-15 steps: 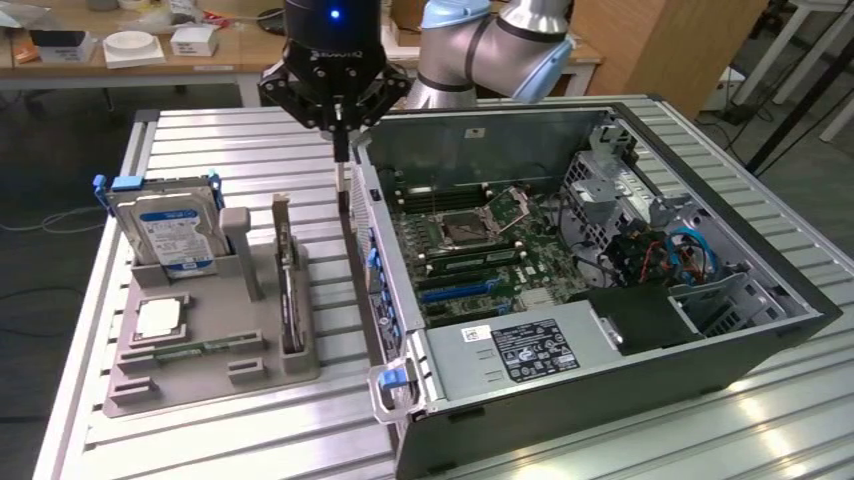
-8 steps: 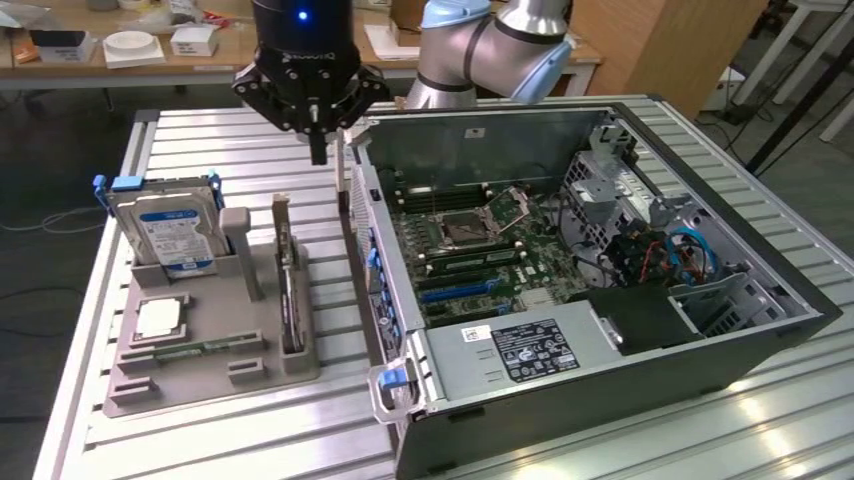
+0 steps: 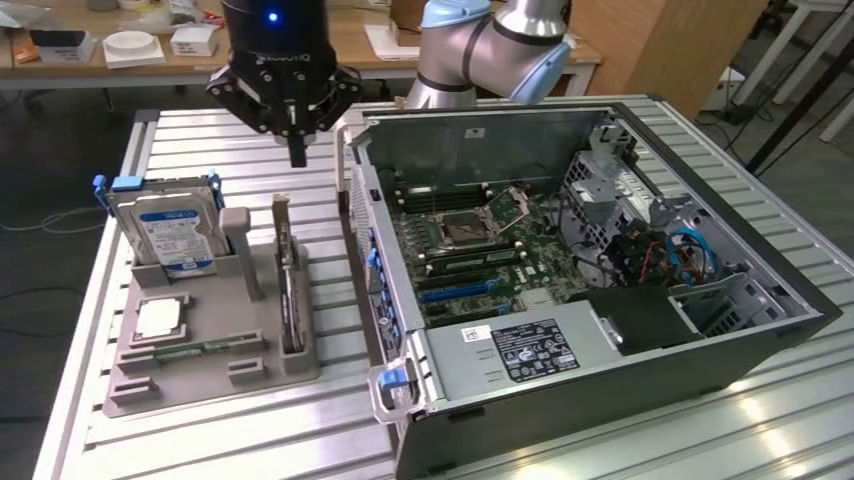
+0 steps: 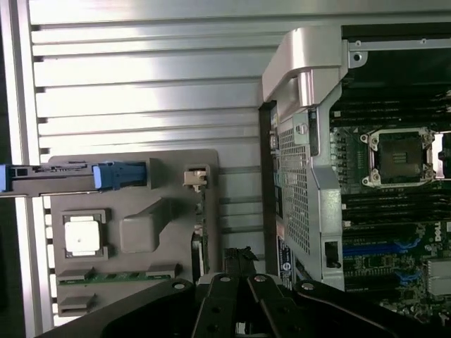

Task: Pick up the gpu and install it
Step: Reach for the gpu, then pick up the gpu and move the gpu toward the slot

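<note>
Slatted metal table (image 3: 187,150), gpu (image 3: 284,265) standing on edge in the grey holder (image 3: 267,375) beside the open computer case (image 3: 601,400). Gripper (image 3: 296,150) hangs above it, clenched on nothing. I'd open up, centre over the top edge, and drop straight.

gpu (image 3: 284,265): stood edge-on in the grey holder (image 3: 267,372) — lower edge sunk in its slot, faces unseen.
hard drive (image 3: 167,228): bottom hidden in the holder.
arm (image 3: 487,45): cut off by the exterior view's top edge — likewise the wrist above the gripper (image 3: 296,158).
power supply label (image 3: 534,350): print too small to read.
</note>
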`<state>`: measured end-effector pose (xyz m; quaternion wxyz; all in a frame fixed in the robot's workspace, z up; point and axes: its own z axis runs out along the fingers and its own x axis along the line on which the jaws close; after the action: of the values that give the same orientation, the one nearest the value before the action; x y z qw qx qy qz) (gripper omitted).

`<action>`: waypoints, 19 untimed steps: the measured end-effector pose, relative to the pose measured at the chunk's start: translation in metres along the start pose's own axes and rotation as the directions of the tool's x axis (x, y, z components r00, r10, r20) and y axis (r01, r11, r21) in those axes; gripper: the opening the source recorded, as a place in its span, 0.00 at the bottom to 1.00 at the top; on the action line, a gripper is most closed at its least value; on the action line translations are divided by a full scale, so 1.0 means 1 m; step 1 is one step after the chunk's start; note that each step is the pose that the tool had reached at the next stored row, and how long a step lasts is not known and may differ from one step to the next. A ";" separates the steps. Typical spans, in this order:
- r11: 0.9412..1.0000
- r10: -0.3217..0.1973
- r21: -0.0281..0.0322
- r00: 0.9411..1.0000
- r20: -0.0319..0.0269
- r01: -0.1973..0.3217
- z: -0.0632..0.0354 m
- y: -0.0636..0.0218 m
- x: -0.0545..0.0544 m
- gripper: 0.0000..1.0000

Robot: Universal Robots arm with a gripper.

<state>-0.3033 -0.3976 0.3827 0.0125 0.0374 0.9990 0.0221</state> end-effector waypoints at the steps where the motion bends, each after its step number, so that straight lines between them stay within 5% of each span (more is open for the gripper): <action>1: 1.000 0.000 0.000 1.000 0.000 0.000 0.0001 -0.0002 0.002 0.11; 13: 1.000 0.000 0.000 1.000 0.000 0.000 0.0008 -0.0022 0.029 0.11; 19: 1.000 0.000 0.000 1.000 0.000 0.000 0.0008 -0.0024 0.031 0.11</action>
<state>-0.3341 -0.3976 0.3811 0.0125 0.0374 0.9990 0.0221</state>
